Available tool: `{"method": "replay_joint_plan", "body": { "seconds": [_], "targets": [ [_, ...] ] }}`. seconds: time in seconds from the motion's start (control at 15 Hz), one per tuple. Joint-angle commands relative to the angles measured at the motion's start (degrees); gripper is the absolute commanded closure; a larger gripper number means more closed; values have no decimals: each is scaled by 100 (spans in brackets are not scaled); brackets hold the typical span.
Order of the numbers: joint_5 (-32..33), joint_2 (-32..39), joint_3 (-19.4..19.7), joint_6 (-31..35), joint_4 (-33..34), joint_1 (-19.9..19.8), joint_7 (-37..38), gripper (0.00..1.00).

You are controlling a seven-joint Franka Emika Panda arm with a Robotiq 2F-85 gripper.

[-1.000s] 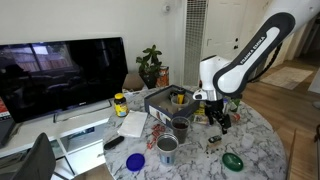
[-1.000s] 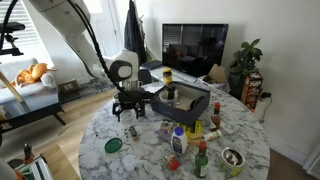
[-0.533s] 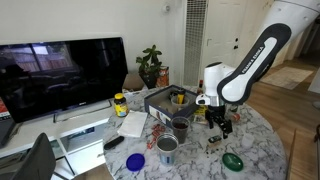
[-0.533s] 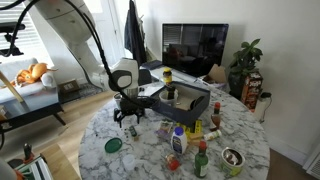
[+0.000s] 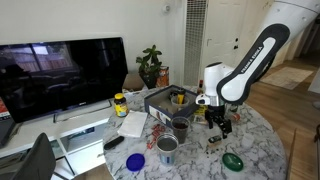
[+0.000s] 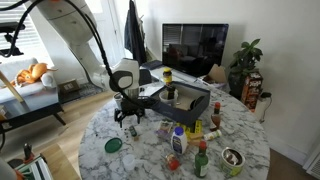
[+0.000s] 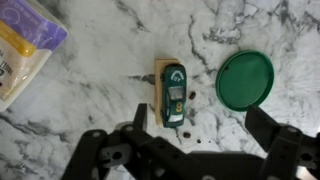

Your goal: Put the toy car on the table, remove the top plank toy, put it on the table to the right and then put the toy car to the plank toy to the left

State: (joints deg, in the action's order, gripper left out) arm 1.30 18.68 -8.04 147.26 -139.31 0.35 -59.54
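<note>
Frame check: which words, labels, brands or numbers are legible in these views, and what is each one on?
Robot arm: "FRANKA EMIKA".
Car: marking on the roof, too blurred to read.
Bag: yellow label with print, too blurred to read.
Bottles: labels too small to read.
Jar: label too small to read.

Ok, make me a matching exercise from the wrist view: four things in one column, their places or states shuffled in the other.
Things:
1. small green toy car
2. round green plastic lid
3. purple-and-yellow bag
4. black claw

Places or states:
A. top left corner
B. open, along the bottom edge
C. centre of the picture
D. just right of the car

Pairs: 1-C, 2-D, 3-A, 4-B.
</note>
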Motion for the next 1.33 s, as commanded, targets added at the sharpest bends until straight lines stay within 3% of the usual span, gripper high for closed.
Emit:
{"method": "replay_joint_plan", "body": {
  "seconds": [0.0, 0.67, 0.87, 0.93, 1.27],
  "targets": [
    [-135, 206, -173, 195, 30, -240, -312, 0],
    [127, 682, -136, 875, 107, -257, -51, 3],
    [133, 757, -155, 923, 142, -287, -55, 21],
    [142, 780, -150, 913, 159, -288, -47, 35],
    [167, 861, -144, 900, 229, -295, -32, 75]
  ]
}}
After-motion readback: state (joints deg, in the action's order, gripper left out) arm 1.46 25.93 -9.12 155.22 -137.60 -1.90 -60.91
